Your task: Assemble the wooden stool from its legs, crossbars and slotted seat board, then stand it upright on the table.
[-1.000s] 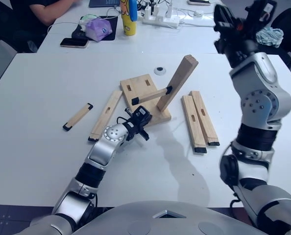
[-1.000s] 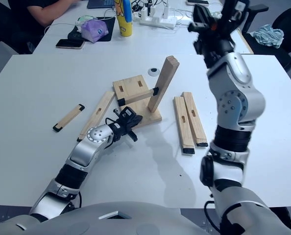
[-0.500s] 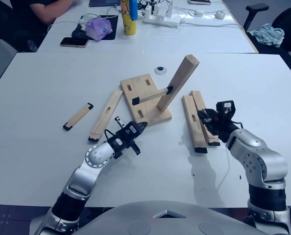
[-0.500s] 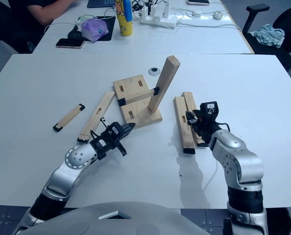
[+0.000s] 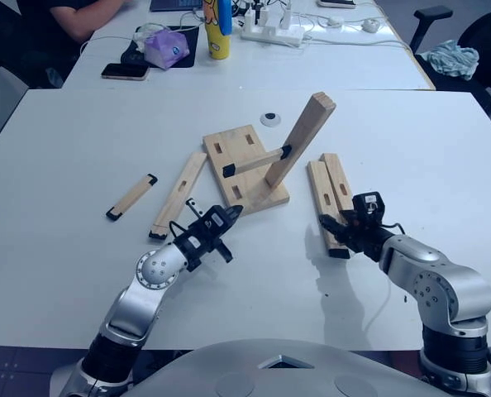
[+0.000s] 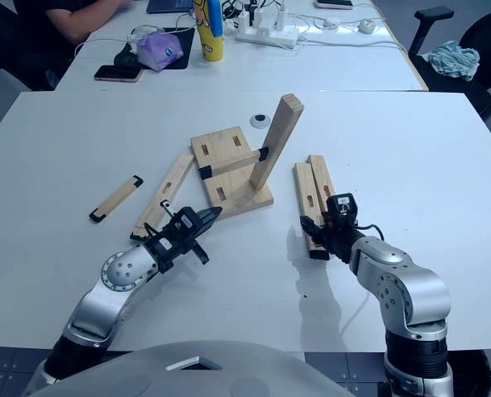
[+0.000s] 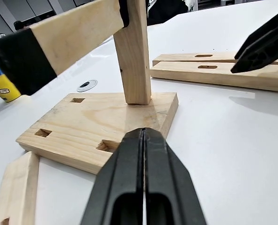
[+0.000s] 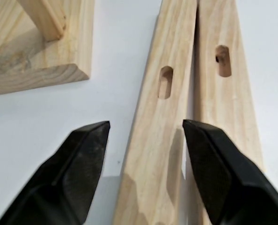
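A: Start at the right gripper (image 8: 144,125). What are its fingers doing?

B: Spread wide, holding nothing. They sit close to the near, black-capped end of the inner leg (image 8: 163,117). One finger is on the side toward the seat board (image 5: 244,162), the other about over the seam with the outer leg (image 8: 225,93). Whether they touch wood, I can't tell.

A: And how does the leg lie?

B: Both legs lie flat, side by side, touching or nearly so. Their long axis runs away from the robot and their slots face up. The finger gap lies across the inner leg's width, so I judge a straight close would pinch it across its narrow faces. The outer leg leaves that finger little room, though.

A: The left gripper (image 7: 142,140)?

B: Fingers pressed together, empty, pointing at the board's near edge and just short of it. The right arm is plainly nearer the pair.

A: Further out?

B: The board lies flat on the table (image 5: 80,149). An upright leg (image 5: 300,139) stands from it, tilted, with a crossbar (image 5: 254,161) jutting from its side. A loose leg (image 5: 179,193) lies just left of the board, and a short crossbar (image 5: 131,197) lies beyond that.

A: Any writing?

B: None I can see on the wood. A yellow bottle (image 5: 218,29) on the far table carries print.
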{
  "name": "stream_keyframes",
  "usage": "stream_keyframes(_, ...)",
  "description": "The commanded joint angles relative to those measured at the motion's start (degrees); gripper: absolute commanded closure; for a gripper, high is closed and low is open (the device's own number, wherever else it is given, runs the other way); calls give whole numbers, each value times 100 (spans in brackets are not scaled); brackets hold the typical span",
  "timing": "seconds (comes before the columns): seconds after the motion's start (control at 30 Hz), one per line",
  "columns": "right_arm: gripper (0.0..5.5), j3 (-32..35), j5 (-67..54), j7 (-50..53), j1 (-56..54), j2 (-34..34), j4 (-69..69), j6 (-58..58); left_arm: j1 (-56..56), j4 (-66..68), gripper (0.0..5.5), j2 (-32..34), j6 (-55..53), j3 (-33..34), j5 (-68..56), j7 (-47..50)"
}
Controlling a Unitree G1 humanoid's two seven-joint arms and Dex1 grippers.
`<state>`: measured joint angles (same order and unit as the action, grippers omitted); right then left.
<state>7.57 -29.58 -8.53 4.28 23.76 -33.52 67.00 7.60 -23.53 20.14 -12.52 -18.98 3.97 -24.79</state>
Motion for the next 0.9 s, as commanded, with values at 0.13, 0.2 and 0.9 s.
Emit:
stream_keyframes(0.13,259,-358,389,252,108,-62,49,155,-280,-21,550,-53,115,80,-11,-26)
stream_keyframes(0.2,259,-441,517,295,146,-58,96,123,-301,7,550,-15,114,68,-24,-91)
stream_keyframes(0.9,383,-832,861,-2,21,-152,357,216,-348,142,550,-75,179,10,2,-163)
